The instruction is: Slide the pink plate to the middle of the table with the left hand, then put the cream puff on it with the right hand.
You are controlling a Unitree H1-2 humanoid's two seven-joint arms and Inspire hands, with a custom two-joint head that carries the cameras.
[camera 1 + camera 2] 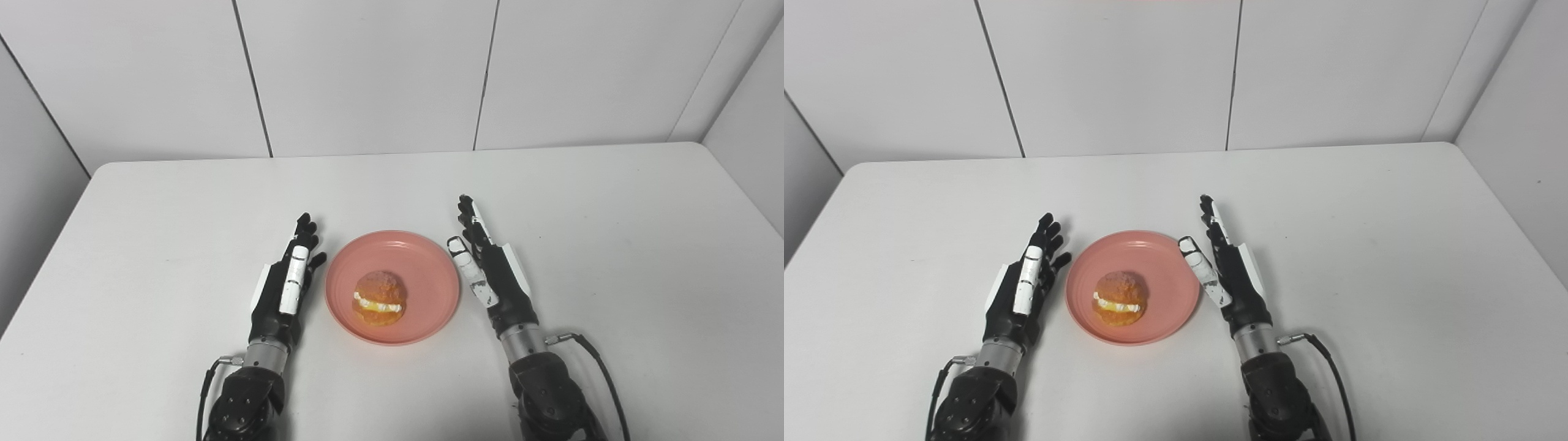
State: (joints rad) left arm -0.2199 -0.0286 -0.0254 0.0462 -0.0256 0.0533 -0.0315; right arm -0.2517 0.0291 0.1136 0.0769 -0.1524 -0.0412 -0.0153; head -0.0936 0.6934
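A pink plate (pixel 429 269) lies near the front middle of the white table (pixel 612 214). On it, slightly toward the front, rests a golden cream puff (pixel 379 297) with a white filling line. My left hand (pixel 289 285) lies just left of the plate, fingers straight and apart, holding nothing. My right hand (pixel 487 266) stands just right of the plate, fingers extended, its thumb close to the rim, also holding nothing. In the right eye view the same layout appears: plate (pixel 1164 269), cream puff (pixel 1118 297), left hand (pixel 1023 288), right hand (pixel 1228 269).
White wall panels (pixel 367 73) stand behind the table's far edge. The table's rounded far corners show at left and right. Cables run from both forearms near the front edge.
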